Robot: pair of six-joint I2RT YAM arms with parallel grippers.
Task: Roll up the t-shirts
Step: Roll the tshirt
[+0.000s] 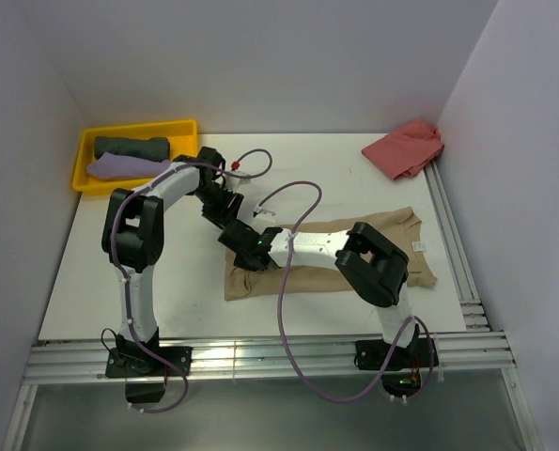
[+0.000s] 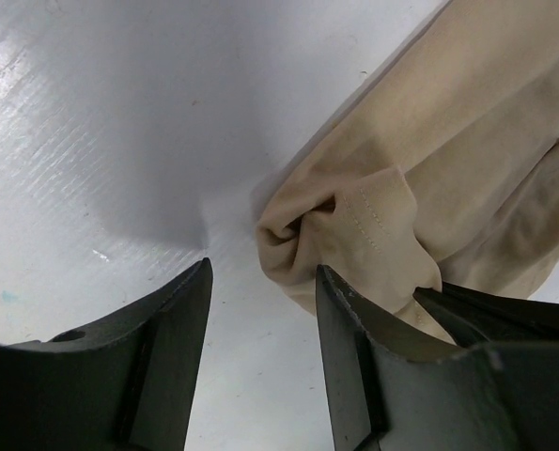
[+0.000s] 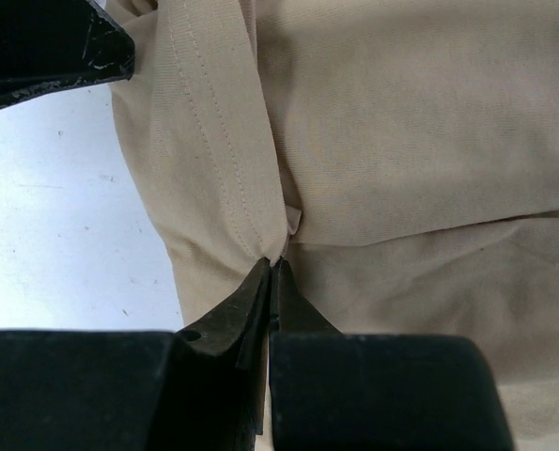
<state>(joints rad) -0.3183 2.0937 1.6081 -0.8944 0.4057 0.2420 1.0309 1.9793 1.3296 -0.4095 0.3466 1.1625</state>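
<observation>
The tan-beige t-shirt [image 1: 354, 246] lies folded lengthwise on the white table, right of centre. My right gripper [image 1: 244, 254] is at its left end, shut on a hemmed fold of the tan shirt [image 3: 260, 169]. My left gripper [image 1: 230, 218] is open just above and left of that end, with bare table between its fingers [image 2: 171, 348] and the bunched tan hem [image 2: 354, 235] beside its right finger. A salmon-pink t-shirt [image 1: 406, 148] lies crumpled at the back right. A dark green [image 1: 131, 147] and a lavender [image 1: 119, 166] t-shirt sit rolled in the yellow bin.
The yellow bin [image 1: 185, 127] stands at the back left corner. Purple cables [image 1: 293, 202] loop over the table between the arms. Metal rails [image 1: 458, 254] run along the right and near edges. White walls close in the back and sides.
</observation>
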